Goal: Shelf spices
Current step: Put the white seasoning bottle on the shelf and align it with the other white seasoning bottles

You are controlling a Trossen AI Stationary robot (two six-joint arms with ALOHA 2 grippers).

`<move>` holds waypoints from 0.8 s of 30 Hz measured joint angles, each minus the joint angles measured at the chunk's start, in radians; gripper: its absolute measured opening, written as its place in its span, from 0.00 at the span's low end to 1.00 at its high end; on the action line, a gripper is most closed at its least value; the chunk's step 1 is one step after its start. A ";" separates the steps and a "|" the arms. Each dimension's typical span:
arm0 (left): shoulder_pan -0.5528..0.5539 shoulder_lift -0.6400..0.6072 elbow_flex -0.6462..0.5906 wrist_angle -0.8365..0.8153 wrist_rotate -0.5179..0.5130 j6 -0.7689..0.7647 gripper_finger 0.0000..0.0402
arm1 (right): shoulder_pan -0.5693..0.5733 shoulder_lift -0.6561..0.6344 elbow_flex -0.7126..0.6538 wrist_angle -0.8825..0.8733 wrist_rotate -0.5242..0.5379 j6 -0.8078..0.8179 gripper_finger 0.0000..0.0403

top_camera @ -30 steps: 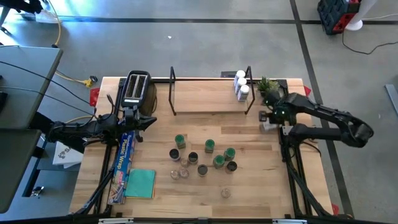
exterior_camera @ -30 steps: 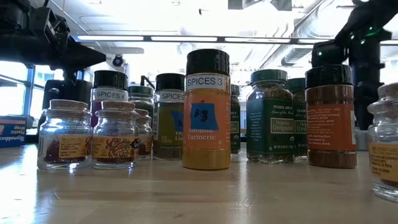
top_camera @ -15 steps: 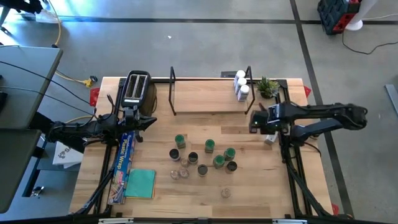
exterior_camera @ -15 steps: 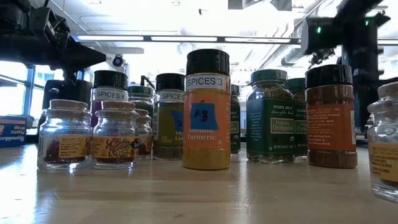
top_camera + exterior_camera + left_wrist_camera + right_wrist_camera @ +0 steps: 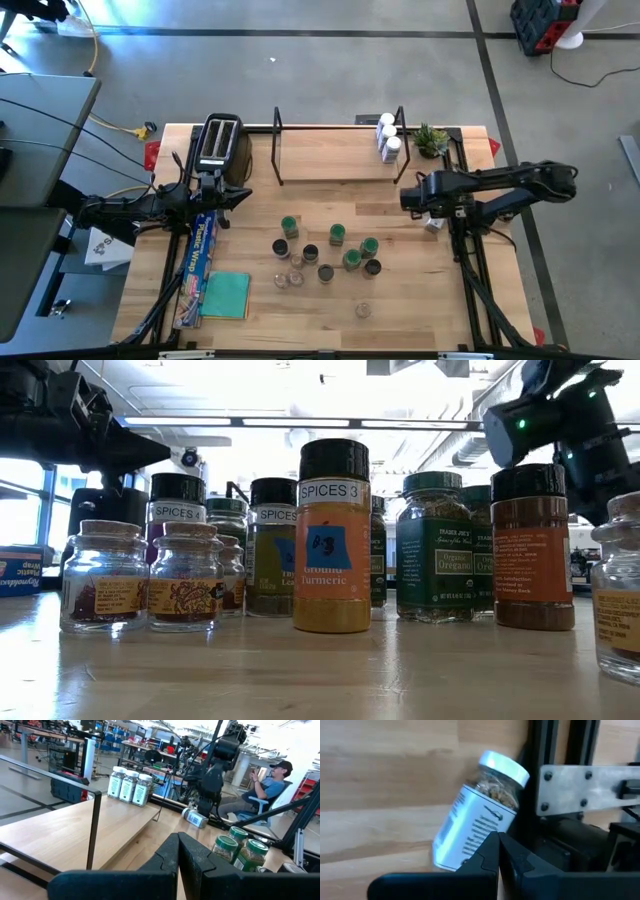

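With my right pincer [image 5: 408,199] pressed together and empty, hanging just off the shelf's [image 5: 330,160] right end, the problem is the toppled white-lid jar [image 5: 479,812]. It lies on its side on the table [image 5: 420,310], lid end against the black frame post [image 5: 546,780] at the right edge, right under my wrist.

Risks as I see them:
- Fingers are shut. If I drop on the jar like this I push it, I don't pick it. It's a cylinder on its side, so it'll likely roll, either tighter against the post or off toward the edge.
- The post crowds the lid end. Spread fingers may clip metal before they get round the body. A grip across the label looks safer.
- A sideways pick means re-orienting before shelving. Tilted release near the three white-lid jars [image 5: 387,135] already standing at the shelf's right end could knock them over.
- The small plant [image 5: 431,139] sits just beside that end, and the wire upright [image 5: 400,140] is close too; a wide swing could catch either.

Left pincer [image 5: 178,852] also pressed together, empty, parked at the left by the toaster [image 5: 219,143].

Remaining jars [image 5: 330,255] are clustered mid-table, near each other. Reaching into the middle could tip a neighbour; I'd start with the outer ones.
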 joint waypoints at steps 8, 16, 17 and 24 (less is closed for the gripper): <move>0.000 0.000 0.000 -0.002 0.048 0.000 0.00 | 0.026 0.083 0.000 0.012 -0.043 -0.053 0.00; 0.000 0.000 0.000 -0.002 0.061 0.000 0.00 | 0.070 0.117 0.008 0.038 -0.076 -0.089 0.00; 0.000 0.000 0.000 -0.001 0.061 0.000 0.00 | 0.075 0.121 0.013 0.050 -0.078 -0.090 0.00; 0.000 0.000 0.000 -0.001 0.060 0.000 0.00 | 0.094 0.152 0.022 0.145 -0.092 -0.063 0.00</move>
